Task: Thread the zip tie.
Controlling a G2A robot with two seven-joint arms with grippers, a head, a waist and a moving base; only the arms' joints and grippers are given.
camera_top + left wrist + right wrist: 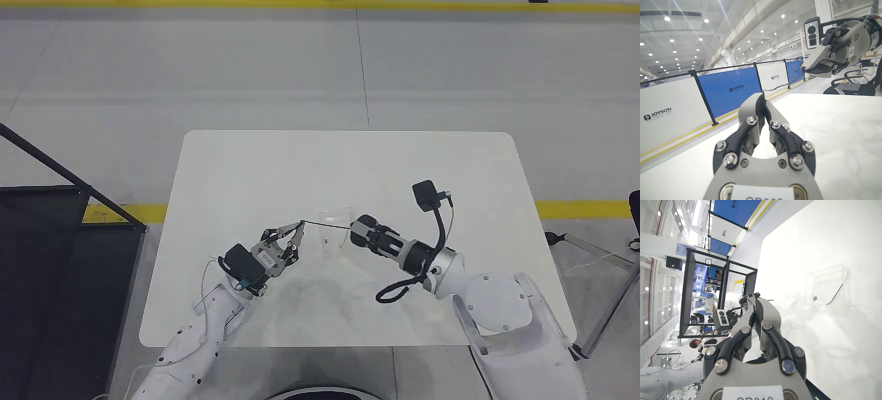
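Zip tie (776, 88) is strung out in the air between both grippers, crossing over the clear box (826, 272), above the white table (450, 180)! Left gripper (763, 100) has its fingers pinched together on one end, out past the box's left edge, while the right gripper (757, 308) is clamped tight on the other end, just off the box's right edge. Inside that box, a second black strip (837, 291) sits curved.
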